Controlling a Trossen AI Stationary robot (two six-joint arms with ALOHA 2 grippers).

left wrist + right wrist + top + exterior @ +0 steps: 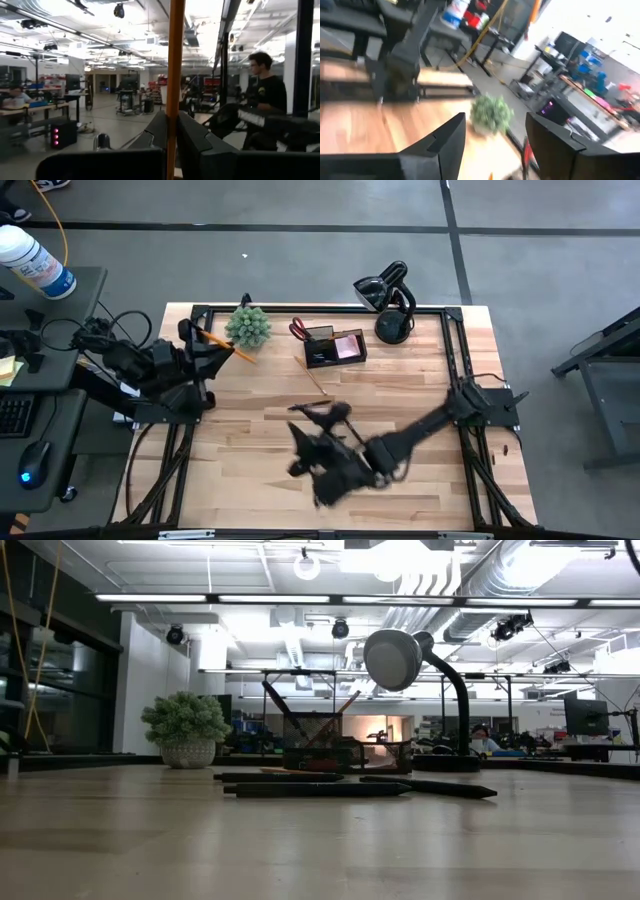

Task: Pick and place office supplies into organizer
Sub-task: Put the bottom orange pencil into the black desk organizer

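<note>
Setting: wooden table [400,395] under a black frame, open workshop behind; a person [265,95] stands beyond the table in the left wrist view.
Organizer: small black organizer [335,346] at the far middle of the table, a pink pad inside, red scissors [298,330] at its edge; a green plant [248,326] to one side, a black lamp [388,298] to the other.
Loose supplies: dark pens [315,787] lie flat in the middle of the table, in front of the organizer in the low view.
Left gripper: left gripper [212,350] raised near the plant, fingers pressed tight on an orange pencil [174,90] that stands up between them.
Right gripper: right gripper [495,145] over the table's middle, near the pens, fingers partly open with nothing between them; its exact height above the wood is hard to judge.
Pencil to organizer: well apart; the plant sits between them.
Risk: the long pencil could clip the plant, or strike the organizer wall and slip in the pinch.
Risk, second: both arms heading to the same box could crowd each other.
</note>
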